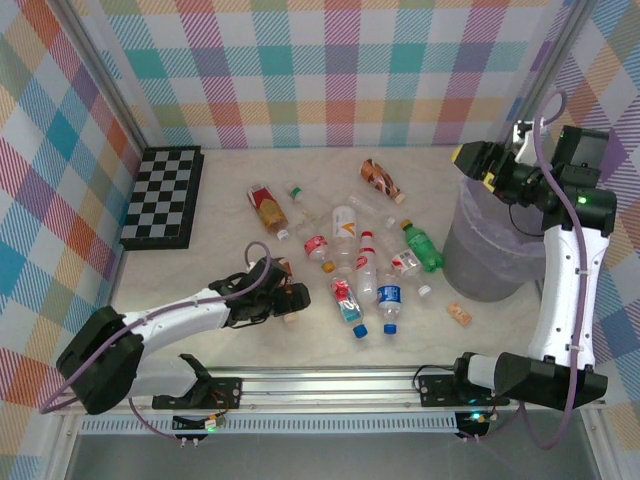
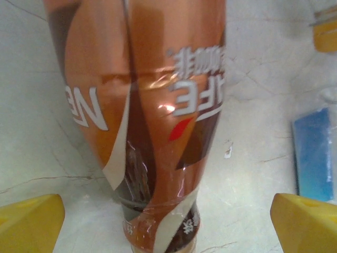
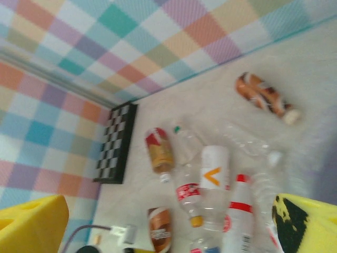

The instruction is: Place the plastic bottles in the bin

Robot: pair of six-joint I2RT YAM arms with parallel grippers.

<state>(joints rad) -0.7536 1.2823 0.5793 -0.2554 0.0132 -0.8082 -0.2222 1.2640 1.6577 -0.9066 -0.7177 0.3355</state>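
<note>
Several plastic bottles lie scattered mid-table: a brown-red wrapped one [image 1: 381, 180] at the back, a green one [image 1: 422, 247] beside the bin, a blue-labelled one [image 1: 389, 297] and a white-labelled one [image 1: 345, 225]. My left gripper [image 1: 288, 297] is low and open around a brown-orange wrapped bottle [image 2: 152, 105], whose neck sits between the yellow fingertips [image 2: 29, 221] without touching them. The grey bin [image 1: 480, 260] with its purple liner stands at the right. High over its rim my right gripper [image 1: 470, 158] hangs open, empty between its yellow fingers [image 3: 305, 221].
A black-and-white chessboard [image 1: 165, 195] lies at the back left. A small tan piece [image 1: 459, 313] and a clear bottle's white cap [image 1: 424, 291] rest near the bin's foot. Checked walls close in the table on three sides.
</note>
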